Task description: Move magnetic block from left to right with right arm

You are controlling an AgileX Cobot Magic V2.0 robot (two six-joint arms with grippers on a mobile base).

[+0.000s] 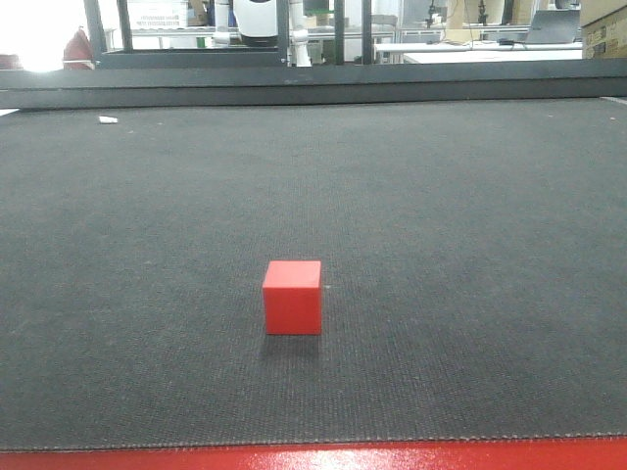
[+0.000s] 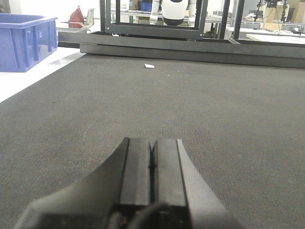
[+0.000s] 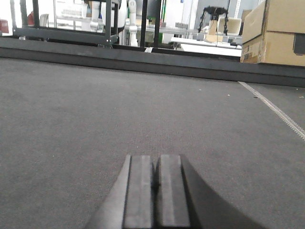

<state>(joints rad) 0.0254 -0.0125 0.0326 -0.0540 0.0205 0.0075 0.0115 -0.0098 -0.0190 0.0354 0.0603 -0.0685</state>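
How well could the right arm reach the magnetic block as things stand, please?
Probably yes: the magnetic block stands alone on the mat, nothing beside it. The right gripper is shut, and its camera shows no block.

At the bottom centre of the left wrist view, the left gripper (image 2: pixel 152 140) shows two flat, matte grey rectangular fingers (image 2: pixel 137 167) parted only by a thin dark seam, with grey housing sloping off either side, and the right gripper (image 3: pixel 155 156), bottom centre of its own view, looks alike in paler grey.
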